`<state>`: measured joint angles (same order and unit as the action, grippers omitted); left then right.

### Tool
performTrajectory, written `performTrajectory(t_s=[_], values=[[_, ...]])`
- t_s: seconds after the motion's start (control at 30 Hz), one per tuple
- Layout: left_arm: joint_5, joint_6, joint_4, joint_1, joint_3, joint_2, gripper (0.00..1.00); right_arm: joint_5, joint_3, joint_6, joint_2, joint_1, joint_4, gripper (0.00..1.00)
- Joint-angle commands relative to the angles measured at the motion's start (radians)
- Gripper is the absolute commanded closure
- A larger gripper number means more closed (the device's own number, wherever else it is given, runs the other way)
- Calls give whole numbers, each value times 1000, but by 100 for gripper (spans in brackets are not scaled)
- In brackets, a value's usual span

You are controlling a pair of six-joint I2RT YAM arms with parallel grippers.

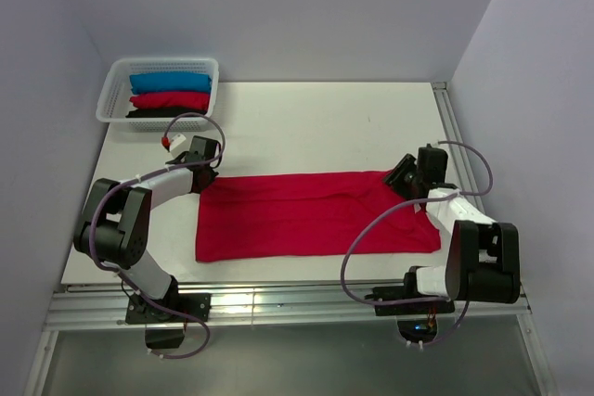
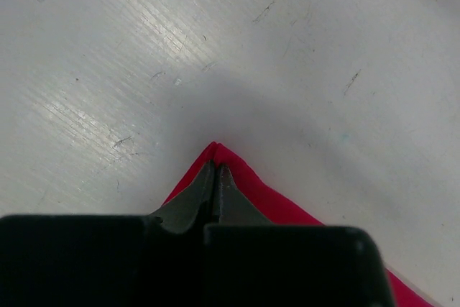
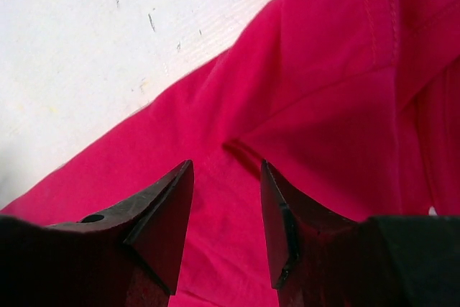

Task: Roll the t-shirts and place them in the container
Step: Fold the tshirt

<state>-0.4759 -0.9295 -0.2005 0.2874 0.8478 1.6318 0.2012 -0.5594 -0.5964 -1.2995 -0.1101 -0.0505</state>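
A crimson-red t-shirt (image 1: 311,214) lies folded into a long flat band across the middle of the table. My left gripper (image 1: 205,176) is at its far left corner, shut on that corner of the cloth (image 2: 248,185). My right gripper (image 1: 401,176) is at the far right corner, open, its fingers (image 3: 162,210) apart just over the red cloth (image 3: 316,106) and a fold line. Rolled blue, red and black t-shirts (image 1: 170,94) lie in the basket.
A white lattice basket (image 1: 111,99) stands at the far left corner of the table. Walls close in on left, back and right. Metal rails run along the near edge (image 1: 278,301) and right edge.
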Motion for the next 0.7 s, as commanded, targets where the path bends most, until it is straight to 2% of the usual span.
performTrajectory(t_s=[0.0, 0.2, 0.4, 0.53, 0.57, 0.63, 0.67], values=[[-18, 11, 26, -8, 23, -13, 100, -74, -60, 21, -36, 38, 40, 51], [-36, -11, 18, -10, 13, -21, 100, -88, -97, 15, -129, 67, 47, 53], [-32, -8, 15, -10, 20, -16, 100, -105, -100, 12, -147, 78, 47, 56], [-29, -8, 19, -10, 17, -17, 100, -102, -93, 12, -139, 81, 47, 70], [-29, -8, 18, -11, 19, -16, 100, -98, -89, 12, -133, 82, 47, 80], [-29, -9, 18, -10, 19, -15, 99, -98, -83, 12, -120, 84, 49, 92], [-29, -8, 19, -10, 19, -13, 100, -98, -82, 14, -116, 87, 47, 94]])
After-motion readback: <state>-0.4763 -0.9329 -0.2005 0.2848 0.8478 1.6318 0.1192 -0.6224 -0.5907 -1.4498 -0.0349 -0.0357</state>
